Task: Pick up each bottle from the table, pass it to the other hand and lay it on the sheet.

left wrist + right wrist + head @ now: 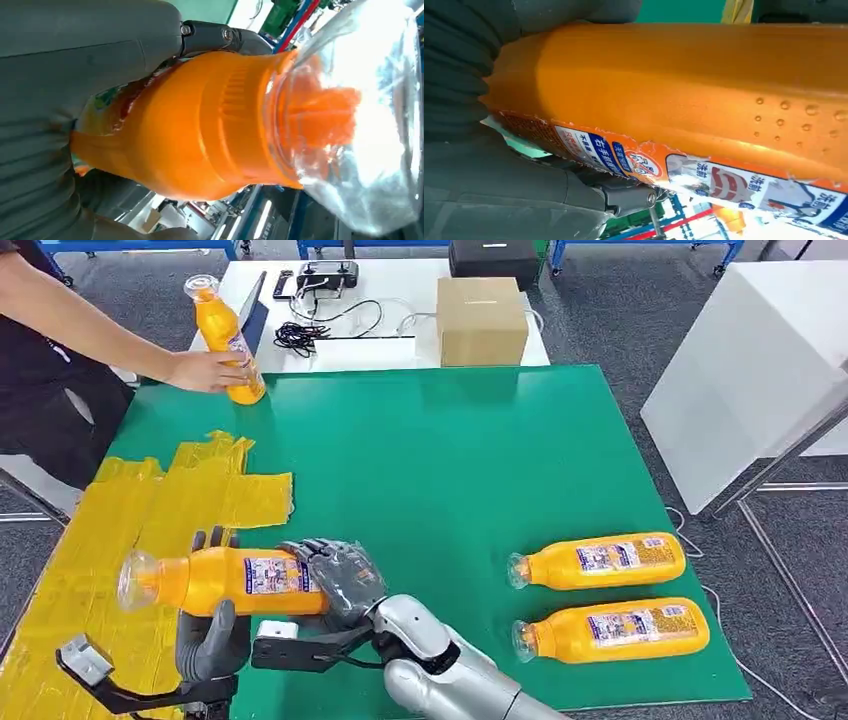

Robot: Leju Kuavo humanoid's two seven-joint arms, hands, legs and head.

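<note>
Passing bottle (pixel 235 580) at lower left: both left hand (pixel 210 640) & right hand (pixel 335 575) grip it, so confirm left's hold before right lets go over yellow sheet (pixel 120 530).

A green table (pixel 430 470) is carrying a crumpled yellow sheet (pixel 120 530), which is lying along its left side. Well to the right of the sheet, two orange bottles (pixel 600 560) (pixel 612 629) are lying on their sides, one just beside the other. Beyond the sheet, a third bottle (pixel 228 340) is standing tilted at the far edge.
</note>
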